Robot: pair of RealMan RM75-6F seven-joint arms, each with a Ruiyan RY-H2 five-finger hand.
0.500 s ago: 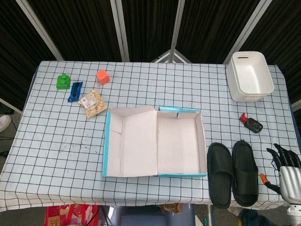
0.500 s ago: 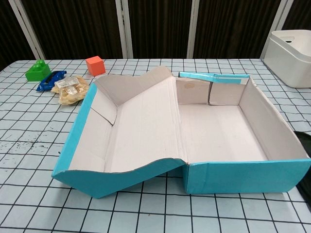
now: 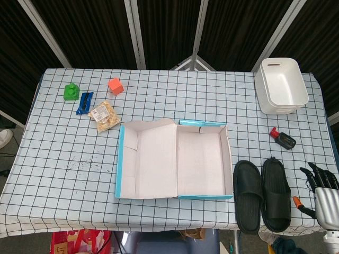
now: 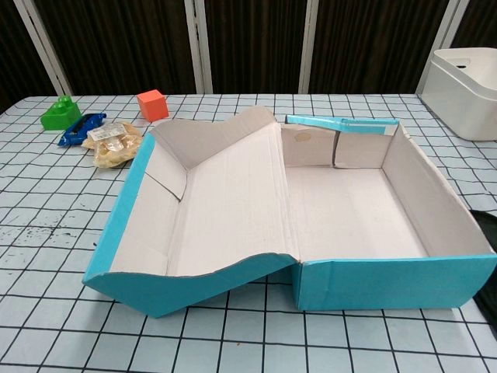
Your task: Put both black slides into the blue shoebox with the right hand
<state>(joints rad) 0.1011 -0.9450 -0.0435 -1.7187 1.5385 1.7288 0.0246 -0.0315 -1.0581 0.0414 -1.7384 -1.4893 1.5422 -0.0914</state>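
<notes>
The right hand (image 3: 321,189) sits at the near right corner of the table (image 3: 63,153), fingers spread apart and pointing away from the robot, holding nothing; the left hand shows in neither view. Just beside the right hand, on its left, the two black slides (image 3: 262,194) lie side by side on the checked cloth, toes pointing opposite ways, the nearer one close to the fingers but apart from them. Further left of the slides stands the blue shoebox (image 3: 204,157) — open, its lid flap laid flat on the far side from the hand, its pale cardboard inside bare. Ahead of the hand, a small red-and-black object (image 3: 282,138) lies on the cloth, and beyond that a white bin (image 3: 281,84) sits at the far right corner. Well away across the table, at the far left, are a snack packet (image 3: 105,116), a blue wrapped packet (image 3: 84,102), a green block (image 3: 70,91) and an orange cube (image 3: 115,85). The cloth is white with a black grid, faintly speckled near the left front — behind the table hang dark pleated curtains (image 3: 164,29) with pale frame bars.
</notes>
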